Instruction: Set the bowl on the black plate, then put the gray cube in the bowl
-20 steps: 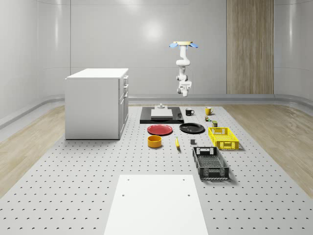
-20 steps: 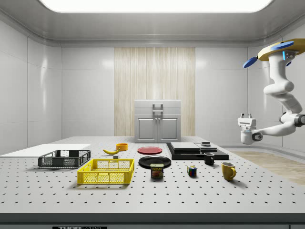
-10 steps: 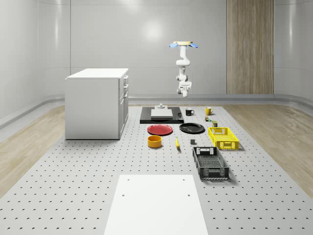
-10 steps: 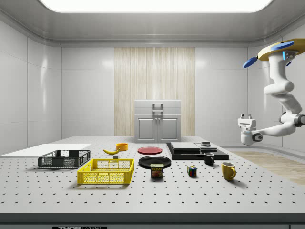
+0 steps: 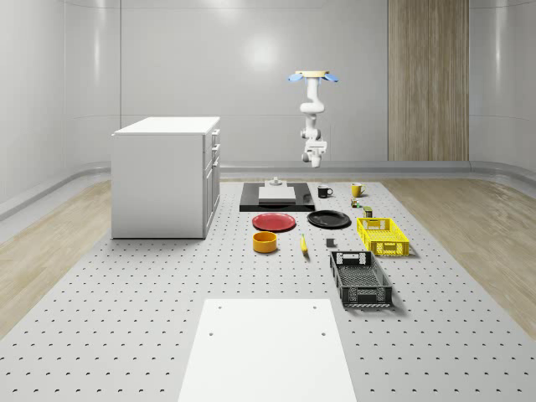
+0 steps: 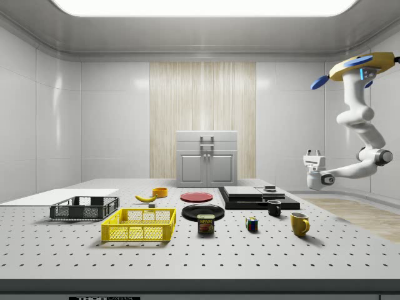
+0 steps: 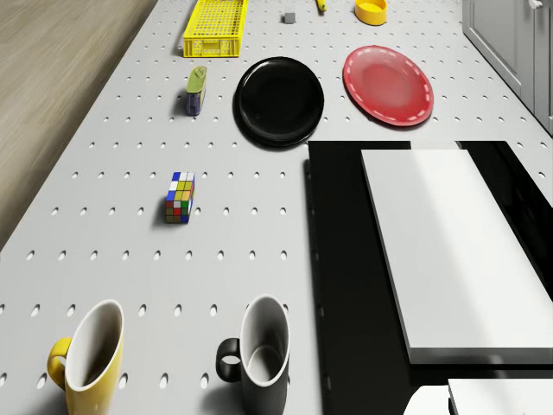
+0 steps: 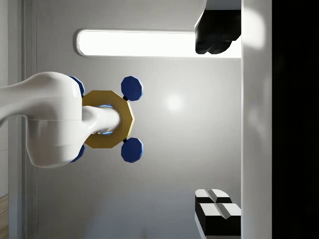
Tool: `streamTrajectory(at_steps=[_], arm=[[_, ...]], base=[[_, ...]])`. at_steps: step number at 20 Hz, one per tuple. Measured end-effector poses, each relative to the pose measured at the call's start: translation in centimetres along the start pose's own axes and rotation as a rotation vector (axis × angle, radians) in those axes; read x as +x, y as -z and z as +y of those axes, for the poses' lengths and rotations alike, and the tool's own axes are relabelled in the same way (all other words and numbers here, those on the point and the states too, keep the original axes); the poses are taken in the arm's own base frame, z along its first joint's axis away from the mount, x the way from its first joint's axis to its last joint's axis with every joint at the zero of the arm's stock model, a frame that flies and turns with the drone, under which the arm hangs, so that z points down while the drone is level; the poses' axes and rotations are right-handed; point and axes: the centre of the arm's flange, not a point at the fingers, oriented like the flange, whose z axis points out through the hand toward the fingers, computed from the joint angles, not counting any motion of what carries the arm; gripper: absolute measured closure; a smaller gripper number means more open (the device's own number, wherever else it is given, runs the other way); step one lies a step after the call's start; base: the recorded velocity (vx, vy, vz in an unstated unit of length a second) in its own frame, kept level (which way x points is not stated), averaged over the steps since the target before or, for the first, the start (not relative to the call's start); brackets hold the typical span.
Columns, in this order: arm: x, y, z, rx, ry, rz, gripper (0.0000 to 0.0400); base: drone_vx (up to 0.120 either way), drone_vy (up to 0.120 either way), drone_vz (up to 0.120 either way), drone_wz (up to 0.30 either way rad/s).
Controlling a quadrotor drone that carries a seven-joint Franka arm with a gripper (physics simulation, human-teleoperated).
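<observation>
White sheet lies at the near end of the perforated gray table in the whole-scene view. Beyond it, toward that view's right, stands a black mesh crate.

Next comes a row of small things. The yellow bowl sits upright on the bare table, with a banana just to its right. The gray cube lies a little further right, apart from both. A yellow crate stands right of the cube.

Behind this row, the red plate and the black plate lie side by side, near each other but not touching. The black plate carries nothing, and the bowl is nearer the red plate than the black one. A can and a Rubik's cube sit beside the black plate on the side away from the red one.

Further back is a black slab bearing a white block. A black mug and a yellow mug stand upright to its right. A white cabinet stands on the left.

The drone hovers high over the table's far end. Its arm hangs down and bends back up. The gripper points upward in mid-air, well above the mugs, with its fingers spread and holding nothing.
</observation>
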Motion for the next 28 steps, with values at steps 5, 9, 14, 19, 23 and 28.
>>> streamTrajectory(at_steps=[5,9,14,19,23,28], arm=[[0.0,0.0,0.0,0.001,0.000,0.005,0.0000],[-0.1,0.0,0.0,-0.001,0.000,0.011,0.0000],[-0.2,0.0,-0.1,-0.008,0.000,0.023,0.0000],[-0.5,0.0,-0.3,-0.028,0.001,0.048,0.0000],[-0.9,-0.1,-0.6,-0.064,0.001,0.088,0.0000],[-1.9,-0.3,-1.6,-0.164,0.003,0.194,0.0000]], base=[[0.120,-0.120,0.000,0.000],[0.120,-0.120,0.000,0.000],[0.120,-0.120,0.000,0.000],[0.120,-0.120,0.000,0.000],[0.120,-0.120,0.000,0.000],[0.120,-0.120,0.000,0.000]])
